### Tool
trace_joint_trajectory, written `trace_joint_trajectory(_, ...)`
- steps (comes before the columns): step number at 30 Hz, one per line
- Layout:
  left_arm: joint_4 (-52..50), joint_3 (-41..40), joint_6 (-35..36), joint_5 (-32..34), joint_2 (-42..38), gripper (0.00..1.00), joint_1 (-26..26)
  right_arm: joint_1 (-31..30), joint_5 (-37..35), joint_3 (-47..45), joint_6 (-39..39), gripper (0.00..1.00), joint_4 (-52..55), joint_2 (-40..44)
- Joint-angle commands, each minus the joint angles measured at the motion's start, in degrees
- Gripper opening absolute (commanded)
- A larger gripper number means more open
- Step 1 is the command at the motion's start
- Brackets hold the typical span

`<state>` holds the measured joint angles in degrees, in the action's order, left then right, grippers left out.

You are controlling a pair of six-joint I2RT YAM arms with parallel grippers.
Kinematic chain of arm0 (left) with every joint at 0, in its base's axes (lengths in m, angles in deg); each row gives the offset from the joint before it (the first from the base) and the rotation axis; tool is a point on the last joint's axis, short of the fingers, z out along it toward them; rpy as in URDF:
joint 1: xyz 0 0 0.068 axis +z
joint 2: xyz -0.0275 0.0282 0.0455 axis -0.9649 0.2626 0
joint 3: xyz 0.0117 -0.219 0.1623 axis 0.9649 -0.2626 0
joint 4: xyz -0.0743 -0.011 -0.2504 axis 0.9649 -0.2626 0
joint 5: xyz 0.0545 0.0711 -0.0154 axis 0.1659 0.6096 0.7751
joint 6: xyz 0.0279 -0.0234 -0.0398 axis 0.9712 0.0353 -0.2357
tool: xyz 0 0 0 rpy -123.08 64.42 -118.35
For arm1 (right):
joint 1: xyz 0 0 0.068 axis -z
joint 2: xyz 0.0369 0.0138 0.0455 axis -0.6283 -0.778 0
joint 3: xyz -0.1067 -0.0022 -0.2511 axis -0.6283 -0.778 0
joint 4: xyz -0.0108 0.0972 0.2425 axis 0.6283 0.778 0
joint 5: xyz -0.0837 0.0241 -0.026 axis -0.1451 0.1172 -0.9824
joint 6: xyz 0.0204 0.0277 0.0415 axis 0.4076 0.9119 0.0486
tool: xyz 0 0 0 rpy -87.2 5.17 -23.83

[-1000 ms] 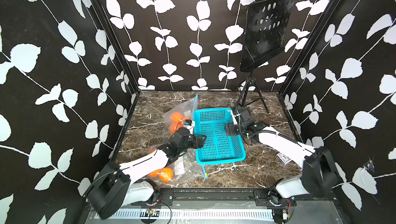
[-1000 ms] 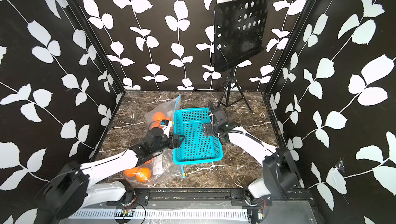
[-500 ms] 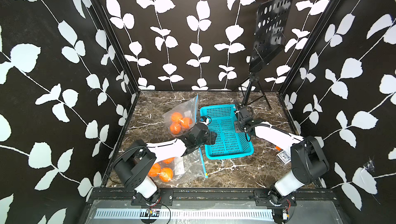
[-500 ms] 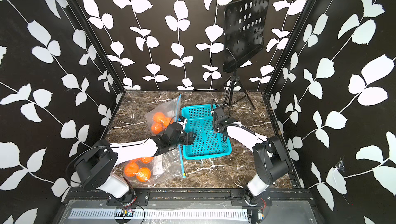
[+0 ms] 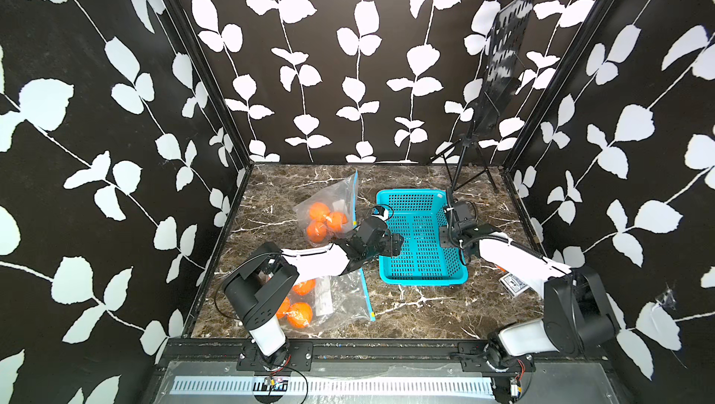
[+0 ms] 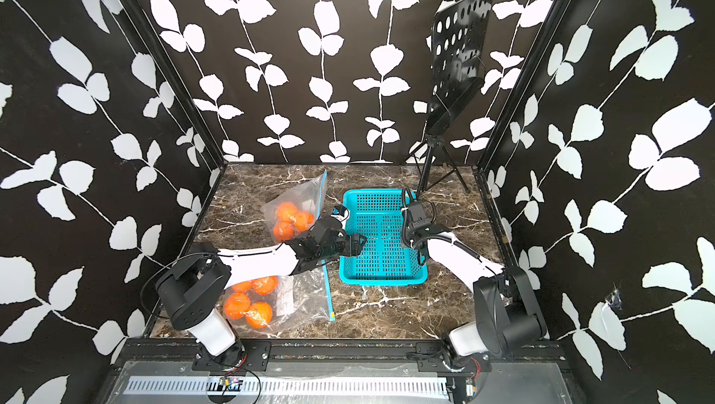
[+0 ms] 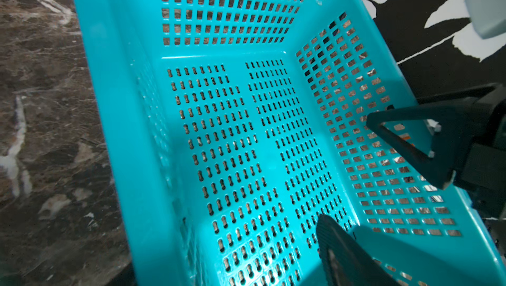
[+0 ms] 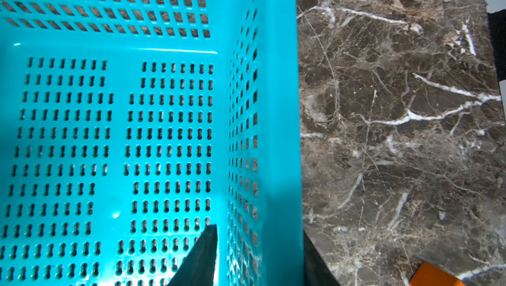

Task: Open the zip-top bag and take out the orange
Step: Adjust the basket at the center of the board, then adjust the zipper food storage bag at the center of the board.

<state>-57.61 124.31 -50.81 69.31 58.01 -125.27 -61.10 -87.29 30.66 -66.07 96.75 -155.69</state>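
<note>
Two clear zip-top bags lie on the left of the marble table, each holding several oranges. One bag (image 5: 340,199) sits at the back with oranges (image 5: 323,220) inside. The other bag (image 5: 340,299) lies at the front, and my left arm hides part of its oranges (image 5: 300,313). My left gripper (image 5: 394,245) is open at the left wall of the teal basket (image 5: 419,280), apart from both bags, with one finger (image 7: 336,246) inside the basket. My right gripper (image 5: 450,235) is partly open around the basket's right wall (image 8: 262,161).
A black music stand (image 5: 499,73) stands at the back right corner. A small card pack (image 5: 512,284) and an orange block (image 8: 432,276) lie on the table beside my right arm. Patterned walls enclose three sides.
The right gripper is now partly open around the basket's right wall. The basket has shifted to the right and a little back. My left gripper followed to the basket's left wall, closing briefly and opening again.
</note>
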Motion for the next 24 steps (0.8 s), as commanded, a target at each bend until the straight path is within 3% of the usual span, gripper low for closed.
trace_joint_trajectory(1,4.26,-2.61,1.95,-0.58,-1.14,0.81,-2.59,-2.65,9.95,1.88,1.21,0.50,0.82,-2.11)
trace_joint_trajectory(5,-1.87,-4.47,2.47,4.11,-7.87,0.94,-1.76,-4.29,7.10,4.10,0.86,0.65,3.07,0.54)
trace_joint_trajectory(7,-3.72,-6.49,1.48,2.45,-11.64,0.96,0.48,-5.38,4.90,6.54,0.16,0.69,6.38,2.02)
trace_joint_trajectory(9,-3.54,-10.09,0.14,-1.09,-16.26,0.99,3.11,-6.91,2.58,8.85,-1.14,0.72,8.69,3.23)
trace_joint_trajectory(13,-12.36,-13.02,1.64,2.00,-25.57,0.99,3.74,-10.66,-4.12,11.33,-0.92,0.72,11.62,4.25)
trace_joint_trajectory(16,-14.99,-17.39,0.97,4.00,-33.57,0.99,4.66,-14.67,-0.63,12.32,-2.37,0.71,10.35,4.85)
trace_joint_trajectory(19,-21.71,-16.61,1.79,1.82,-37.01,0.99,6.57,-19.27,1.78,14.01,-2.12,0.69,8.58,5.65)
trace_joint_trajectory(24,-30.55,-21.62,0.80,5.31,-42.91,0.99,9.39,-30.99,7.12,20.19,-11.92,0.71,5.14,1.98)
